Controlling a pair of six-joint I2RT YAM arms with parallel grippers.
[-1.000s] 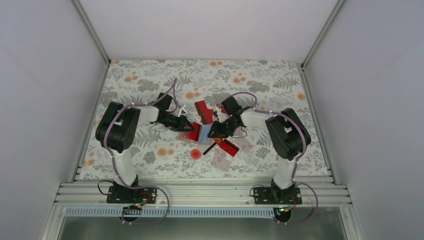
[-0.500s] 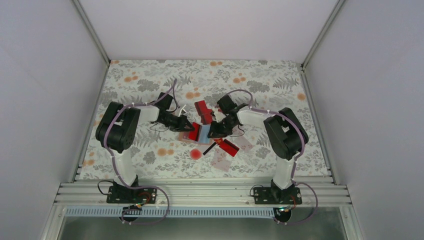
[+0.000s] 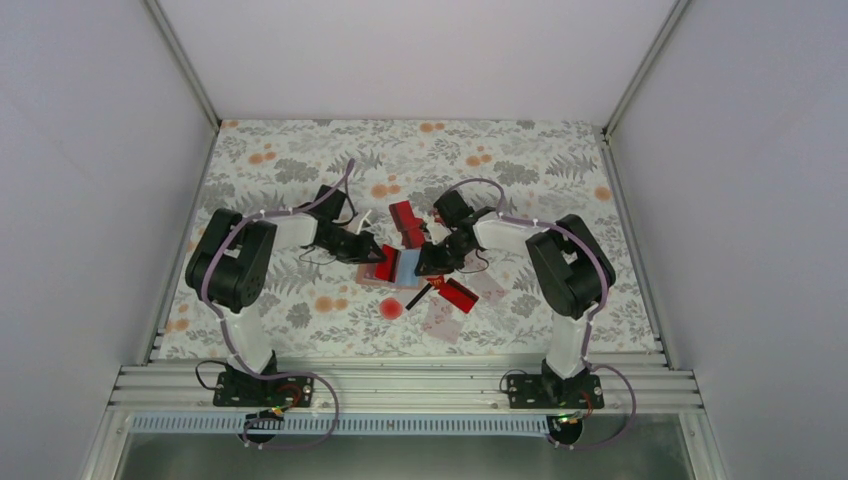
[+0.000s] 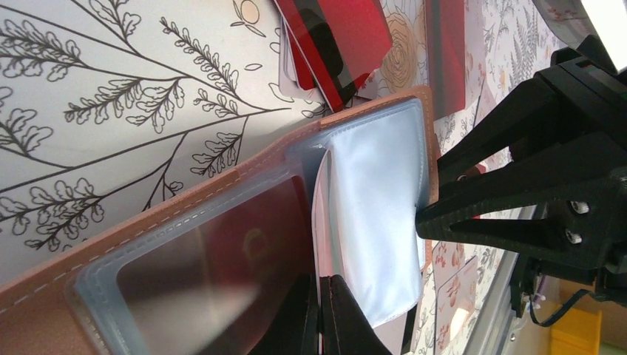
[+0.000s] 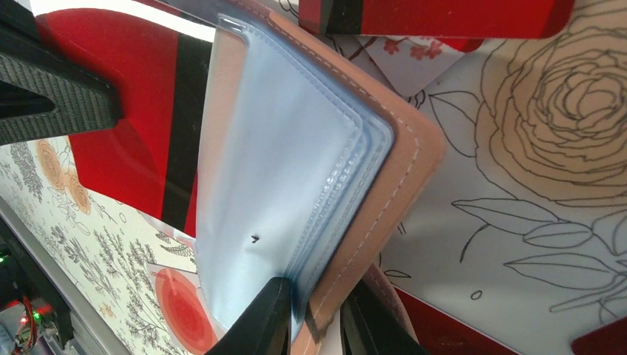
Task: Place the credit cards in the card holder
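Near zone: we find 2 pale cards lying flat on the table, with the round red spot just left of them. Just beyond them lies a loose red card, near the right arm's wrist.

Middle zone: the card holder lies open at the table's centre, tan cover down and clear sleeves up. The left gripper is closed on 1 striped red card, holding it edge-on at the holder's sleeve. The right gripper is clamped over the holder's right edge, with cover and sleeves between its fingers, steadying it.

Far zone: a stack of red cards lies just beyond the holder, outside it. We cannot count the stack from above.

Assessment: we judge the task to be at an early stage. No card is confirmed housed, and we cannot tell whether any sleeves are filled. At least 4 cards await loading. The left gripper carries a card, so the step in hand appears to be inserting it.
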